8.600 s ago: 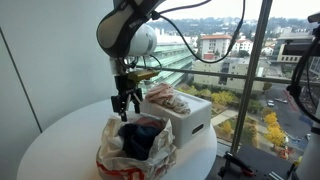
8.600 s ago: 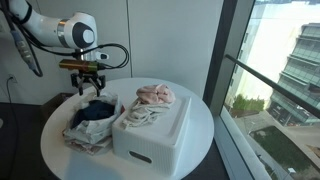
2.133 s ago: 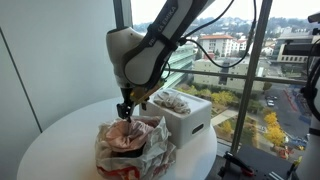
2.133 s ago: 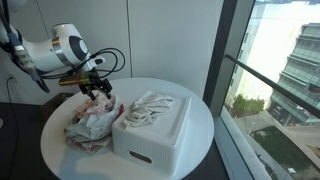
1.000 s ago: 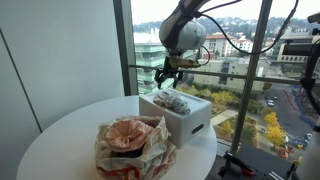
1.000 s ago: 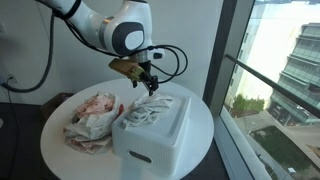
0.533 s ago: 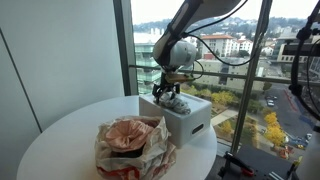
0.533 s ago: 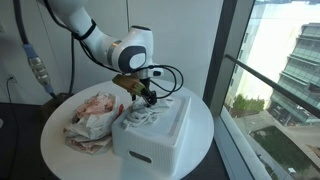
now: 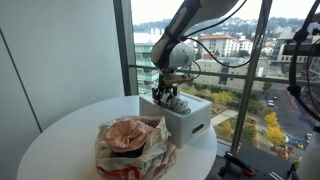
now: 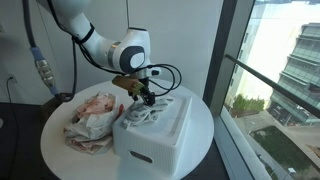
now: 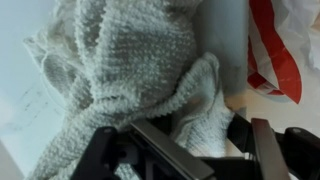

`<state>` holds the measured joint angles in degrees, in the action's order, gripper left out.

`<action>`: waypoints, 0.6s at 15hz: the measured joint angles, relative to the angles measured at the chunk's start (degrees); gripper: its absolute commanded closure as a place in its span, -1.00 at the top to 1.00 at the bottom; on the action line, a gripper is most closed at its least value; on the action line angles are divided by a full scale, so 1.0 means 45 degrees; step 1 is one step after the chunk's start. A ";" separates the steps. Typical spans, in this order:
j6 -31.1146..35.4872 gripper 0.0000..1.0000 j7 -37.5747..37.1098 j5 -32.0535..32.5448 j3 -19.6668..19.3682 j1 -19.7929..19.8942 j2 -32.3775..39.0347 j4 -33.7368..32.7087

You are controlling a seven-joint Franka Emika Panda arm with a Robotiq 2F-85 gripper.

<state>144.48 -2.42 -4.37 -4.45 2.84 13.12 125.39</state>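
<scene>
My gripper (image 9: 166, 98) is down on a white knitted cloth (image 10: 152, 112) that lies on top of a white box (image 10: 150, 135). In the wrist view the cloth (image 11: 130, 60) fills most of the frame. A fold of it lies between my gripper's (image 11: 190, 150) two dark fingers, which stand apart. To the side of the box, a crumpled red and white bag (image 9: 130, 150) holds a pink cloth (image 9: 128, 133). It shows in both exterior views, and the bag's edge (image 11: 275, 50) shows in the wrist view.
The box and bag stand on a round white table (image 9: 60, 140). A tall window (image 9: 240, 70) with a railing runs behind the table. A wall (image 10: 170, 40) stands behind the arm. Cables hang from the arm (image 10: 165, 72).
The arm swung from the bag, where the pink cloth now lies, over to the box. In the last half second the gripper settled slightly lower onto the white cloth.
</scene>
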 measured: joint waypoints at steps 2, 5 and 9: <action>0.0000 -0.76 -0.0151 0.0103 0.0010 -0.0068 -0.0021 -0.0031; -0.0003 -0.88 -0.0586 0.0661 -0.0018 -0.0090 -0.0126 -0.0029; -0.0007 -0.80 -0.1609 0.2082 -0.0039 -0.0347 -0.0619 0.0109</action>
<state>144.45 -9.66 5.00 -4.63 1.28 10.33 125.88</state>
